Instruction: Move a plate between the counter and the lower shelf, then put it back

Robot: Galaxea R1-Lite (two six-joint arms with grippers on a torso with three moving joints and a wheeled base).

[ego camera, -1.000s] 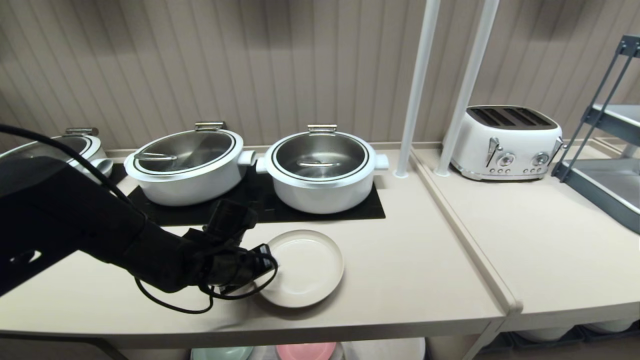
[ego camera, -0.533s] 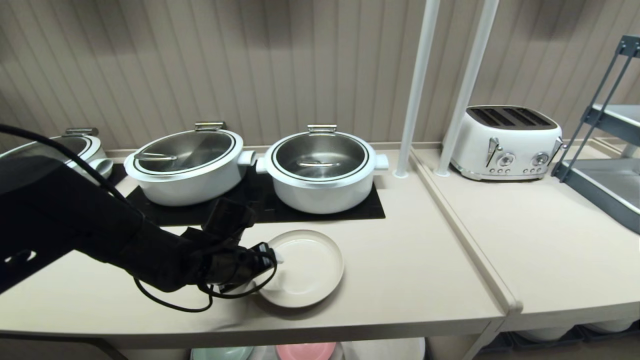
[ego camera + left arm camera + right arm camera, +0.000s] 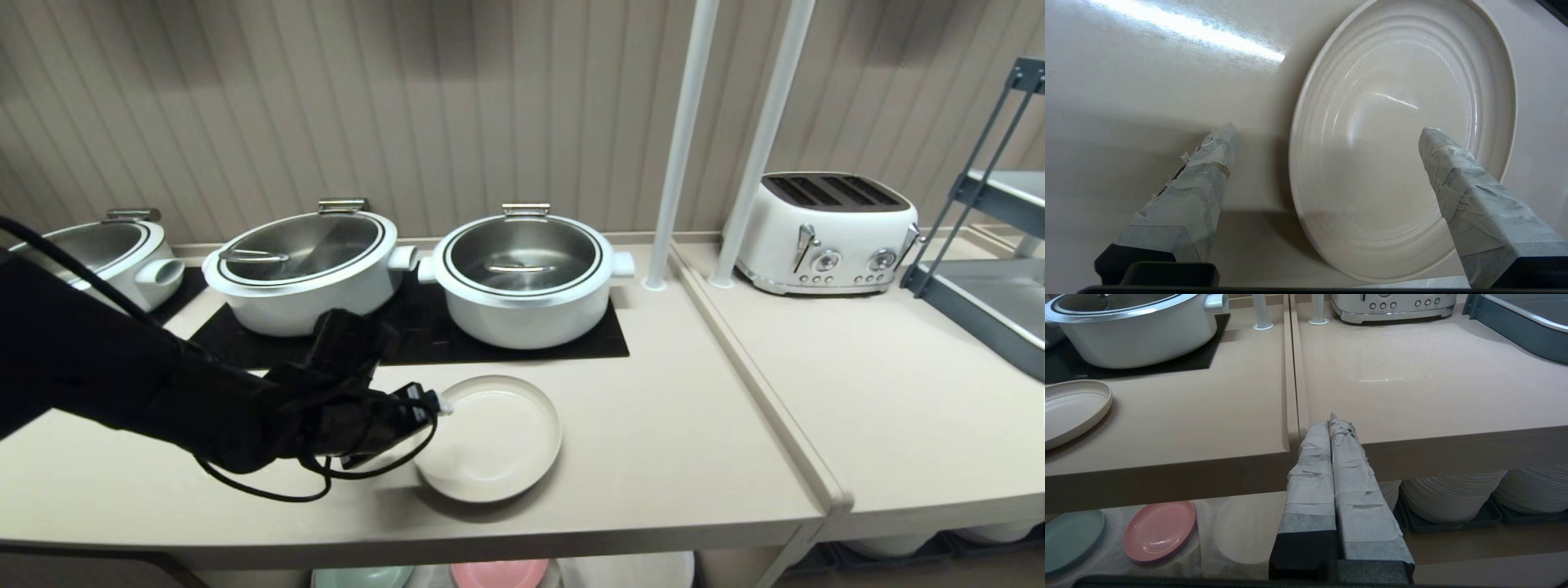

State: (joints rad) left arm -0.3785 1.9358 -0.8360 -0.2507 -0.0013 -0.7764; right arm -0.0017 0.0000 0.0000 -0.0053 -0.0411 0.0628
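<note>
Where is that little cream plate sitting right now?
In the head view the plate lies flat on the counter, near its front edge, just in front of the black cooktop panel and the right-hand white pot.

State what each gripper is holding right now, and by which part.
Nothing is held. The left gripper is open, its fingers straddling the near rim of the plate, which lies on the counter. The right gripper is shut on nothing, parked in front of the counter's edge.
</note>
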